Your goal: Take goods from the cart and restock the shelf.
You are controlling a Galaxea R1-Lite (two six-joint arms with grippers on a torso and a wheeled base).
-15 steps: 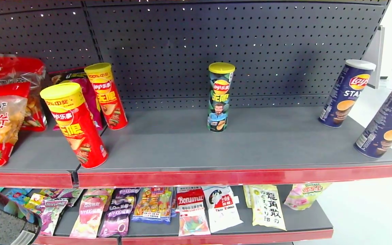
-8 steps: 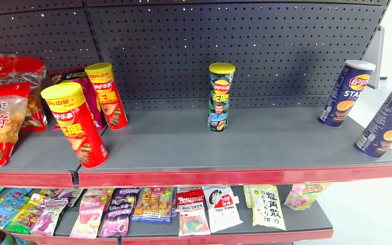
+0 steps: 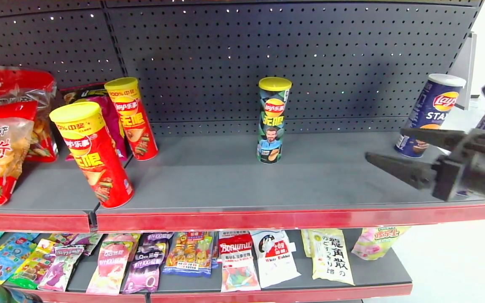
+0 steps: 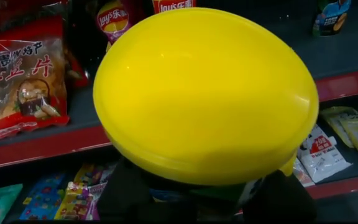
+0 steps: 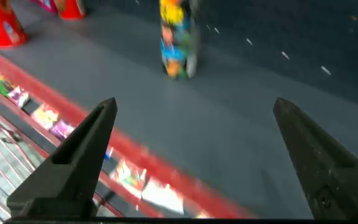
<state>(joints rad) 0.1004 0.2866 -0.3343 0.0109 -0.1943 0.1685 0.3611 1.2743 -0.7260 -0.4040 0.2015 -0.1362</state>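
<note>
Two grippers are showing on my screens. My left gripper (image 4: pixel 194 202) is clamping a yellow-lidded can (image 4: pixel 204 93) around its body just below the lid. The can is hanging in front of the shelf (image 3: pixel 225 181), low by its left end and not standing on it. My right gripper (image 3: pixel 385 144) is hovering over the upper board's right end, its fingers (image 5: pixel 73 162) spread wide, holding and touching nothing, with a blue can (image 3: pixel 432 109) standing just behind it. I am seeing a dark green can (image 3: pixel 273 120) standing upright mid-shelf near the pegboard (image 3: pixel 310 63), well apart from both grippers. Two red cans (image 3: pixel 93 160) are standing toward the left beside snack bags (image 3: pixel 2 143).
</note>
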